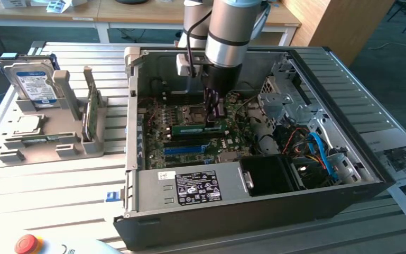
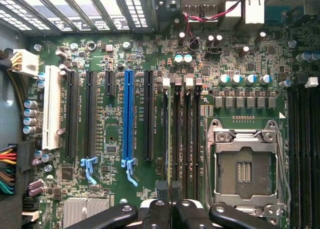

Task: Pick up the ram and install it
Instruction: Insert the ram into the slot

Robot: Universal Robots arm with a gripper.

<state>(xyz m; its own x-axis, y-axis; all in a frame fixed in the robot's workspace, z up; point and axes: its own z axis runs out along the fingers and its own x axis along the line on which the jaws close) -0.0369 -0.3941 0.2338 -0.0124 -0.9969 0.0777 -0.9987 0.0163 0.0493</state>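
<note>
Pincer (image 1: 215, 115) closed, down inside the open case (image 1: 295, 211) at the end of the ram (image 1: 192, 127).

The arm reaches straight down into the computer case, which lies open on the slatted counter (image 1: 48, 185). In the wrist view the two black fingers (image 2: 150, 214) are brought together with barely a gap and the ram's thin edge clamped between them. The ram, a narrow green stick, stands on edge at the memory slots of the motherboard (image 2: 110, 54), between the processor socket (image 2: 245, 171) and the blue expansion slot (image 2: 129, 114). The fingertips are on the ram's end on the exterior view's right. I cannot tell whether the stick is fully seated. Outside the case, on the exterior view's left, a grey rack (image 1: 93, 145) holds a hard drive (image 1: 32, 80) and a broader green card (image 1: 90, 108).
</note>
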